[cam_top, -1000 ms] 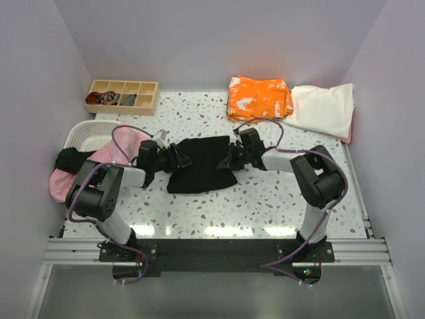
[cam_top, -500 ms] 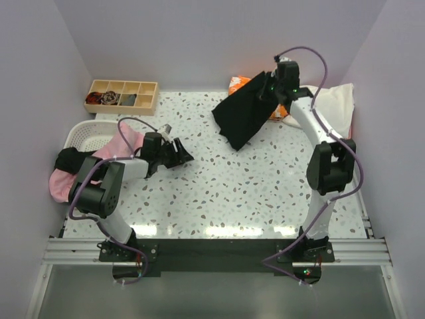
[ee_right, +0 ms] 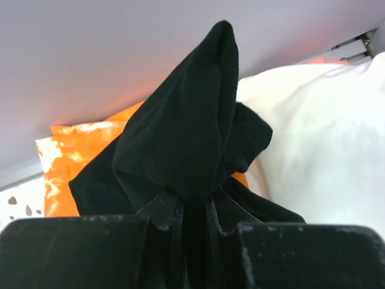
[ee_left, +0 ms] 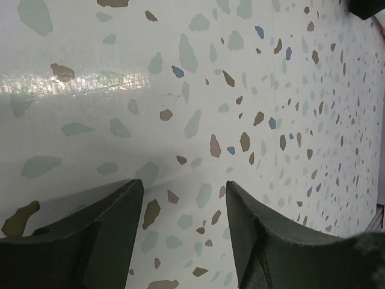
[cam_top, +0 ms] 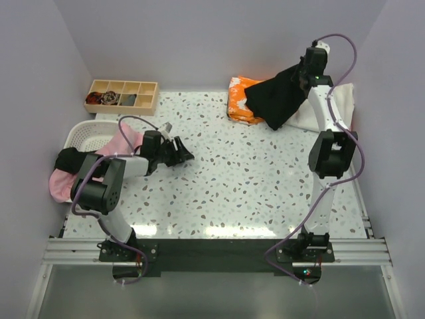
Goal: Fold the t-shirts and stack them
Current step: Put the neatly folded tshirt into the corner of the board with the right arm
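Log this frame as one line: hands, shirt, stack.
right hand: shut on black t-shirt, hanging above orange t-shirt and cream t-shirt | left hand: open, empty, low over table | stack: not yet placed

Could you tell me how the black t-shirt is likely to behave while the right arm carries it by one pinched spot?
Probably floppy: the black t-shirt droops in loose folds below the right gripper. It is likely light, since one small pinch holds up most of it. If released here, it may land crumpled on the orange t-shirt rather than flat.
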Robot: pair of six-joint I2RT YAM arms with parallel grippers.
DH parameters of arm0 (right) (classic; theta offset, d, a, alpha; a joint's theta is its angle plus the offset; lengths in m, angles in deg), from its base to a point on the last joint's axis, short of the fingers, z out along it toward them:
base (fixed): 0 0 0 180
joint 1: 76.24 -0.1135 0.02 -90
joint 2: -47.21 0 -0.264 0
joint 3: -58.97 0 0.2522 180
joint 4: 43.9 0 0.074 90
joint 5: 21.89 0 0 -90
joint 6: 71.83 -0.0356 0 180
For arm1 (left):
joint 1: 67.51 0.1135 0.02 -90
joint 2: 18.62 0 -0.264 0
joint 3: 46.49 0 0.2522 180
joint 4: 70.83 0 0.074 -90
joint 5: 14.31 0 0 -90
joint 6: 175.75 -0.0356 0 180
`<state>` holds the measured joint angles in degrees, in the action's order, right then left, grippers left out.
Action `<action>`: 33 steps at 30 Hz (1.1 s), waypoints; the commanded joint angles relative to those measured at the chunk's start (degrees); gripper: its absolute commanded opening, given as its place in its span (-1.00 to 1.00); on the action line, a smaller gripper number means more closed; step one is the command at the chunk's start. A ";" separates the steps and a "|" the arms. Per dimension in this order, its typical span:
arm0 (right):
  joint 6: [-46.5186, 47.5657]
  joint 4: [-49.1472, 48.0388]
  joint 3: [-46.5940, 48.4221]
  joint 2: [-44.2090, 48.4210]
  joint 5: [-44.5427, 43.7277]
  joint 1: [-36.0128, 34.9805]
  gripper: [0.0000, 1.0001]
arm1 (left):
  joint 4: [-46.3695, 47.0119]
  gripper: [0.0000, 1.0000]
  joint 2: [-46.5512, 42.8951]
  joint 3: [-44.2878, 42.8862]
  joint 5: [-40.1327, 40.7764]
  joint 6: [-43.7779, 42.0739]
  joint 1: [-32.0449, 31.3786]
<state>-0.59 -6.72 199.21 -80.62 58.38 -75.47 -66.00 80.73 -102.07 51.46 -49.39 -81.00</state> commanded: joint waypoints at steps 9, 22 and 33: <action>18.49 -17.61 -9.83 1.62 -13.65 -5.52 -1.00 | -0.57 0.25 3.66 -0.72 -1.44 -0.85 0.67; 22.28 -21.39 -8.45 -9.18 -12.92 -2.98 -1.00 | -1.98 0.25 3.57 -1.51 -1.26 -1.81 0.84; 20.09 -34.41 -10.54 -11.39 -29.54 7.30 -1.00 | -5.23 0.25 5.06 -4.32 -0.65 -3.14 0.84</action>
<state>21.11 -33.45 189.53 -94.50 39.47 -72.45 -66.17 83.66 -105.13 48.62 -49.61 -80.59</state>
